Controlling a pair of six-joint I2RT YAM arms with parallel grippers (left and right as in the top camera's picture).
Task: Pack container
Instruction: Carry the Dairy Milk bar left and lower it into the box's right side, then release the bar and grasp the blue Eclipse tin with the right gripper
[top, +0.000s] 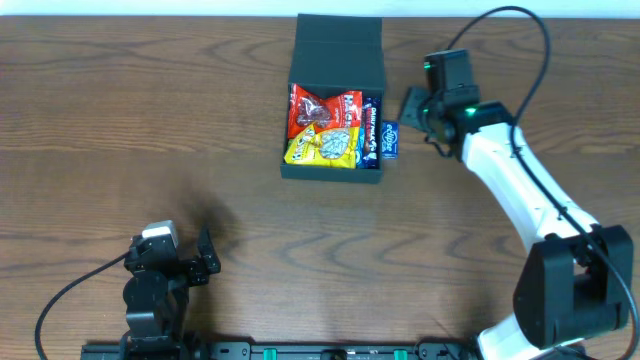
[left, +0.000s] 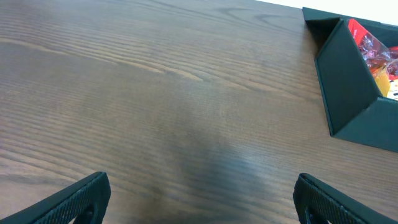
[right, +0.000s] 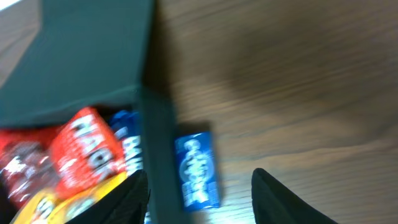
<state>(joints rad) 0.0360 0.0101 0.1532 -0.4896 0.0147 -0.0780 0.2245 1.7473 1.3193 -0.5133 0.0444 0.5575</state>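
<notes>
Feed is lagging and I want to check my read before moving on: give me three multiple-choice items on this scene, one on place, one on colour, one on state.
1. Where is the small blue packet?
A) inside the container
B) on the table beside the container
C) on the container's lid
2. The container's colour?
A) dark teal-green
B) white
C) orange
3. The right claw is:
A) shut on the packet
B) out of view
C) open
Answers: 1 B, it lies on the wood outside the wall. 2 A, lid and walls show it. 3 C, its fingers stand apart in the wrist view.
</notes>
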